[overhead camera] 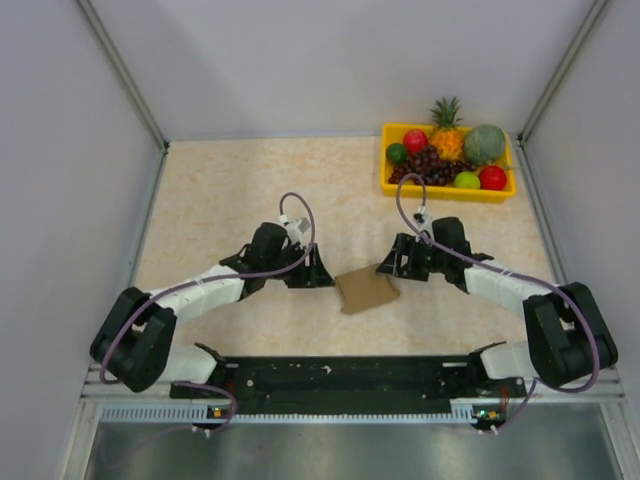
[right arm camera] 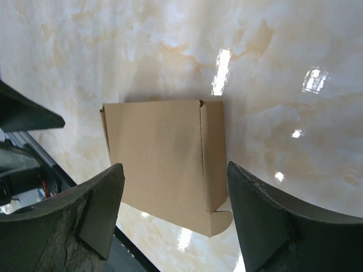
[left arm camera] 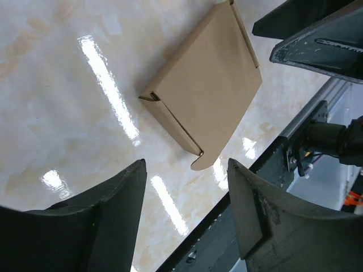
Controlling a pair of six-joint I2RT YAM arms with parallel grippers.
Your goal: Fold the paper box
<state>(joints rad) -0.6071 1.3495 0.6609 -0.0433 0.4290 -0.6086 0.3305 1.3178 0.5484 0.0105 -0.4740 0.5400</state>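
Note:
The paper box (overhead camera: 366,289) is a small closed brown cardboard box lying flat on the marble table between the two arms. In the left wrist view the box (left arm camera: 207,85) lies ahead of the open, empty left gripper (left arm camera: 187,170), with a rounded tab sticking out at its near corner. In the right wrist view the box (right arm camera: 164,161) lies just ahead of the open, empty right gripper (right arm camera: 174,173), apart from both fingers. In the top view the left gripper (overhead camera: 322,274) is just left of the box and the right gripper (overhead camera: 386,266) is at its upper right corner.
A yellow fruit tray (overhead camera: 386,186) with pineapple, grapes, melon and several round fruits stands at the back right. The black base rail (overhead camera: 340,375) runs along the near table edge. Grey walls enclose the table on the left, right and back.

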